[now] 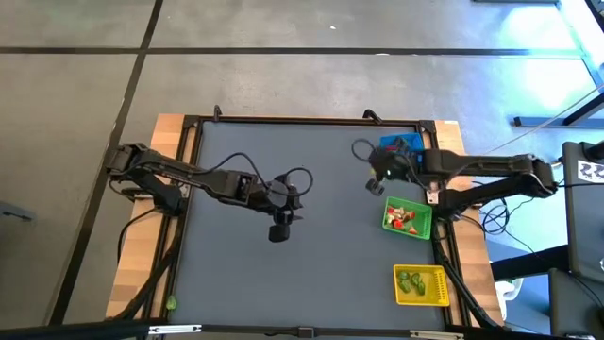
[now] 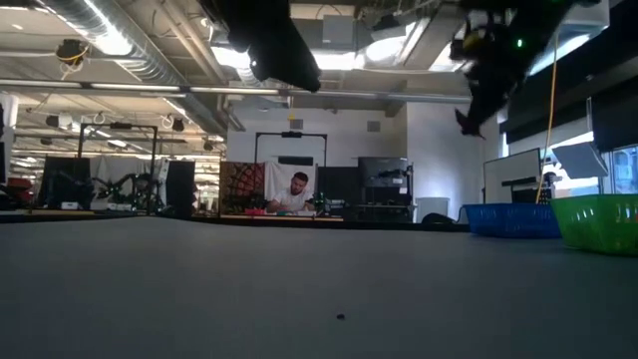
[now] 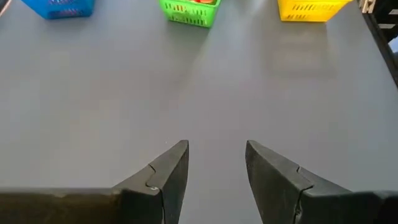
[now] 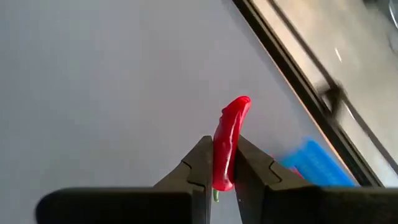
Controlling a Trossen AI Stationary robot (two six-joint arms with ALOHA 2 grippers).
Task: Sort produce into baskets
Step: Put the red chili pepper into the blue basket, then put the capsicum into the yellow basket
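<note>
While gripping, right tool (image 4: 221,163) beside blue basket (image 4: 317,163)

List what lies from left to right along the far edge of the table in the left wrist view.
Blue plastic basket with low walls → green plastic basket holding red pieces → yellow plastic basket.

Probably a robotics lab: exposed ceiling ducts (image 2: 110,45), equipment benches (image 2: 60,211), a person (image 2: 294,192) seated behind.
</note>
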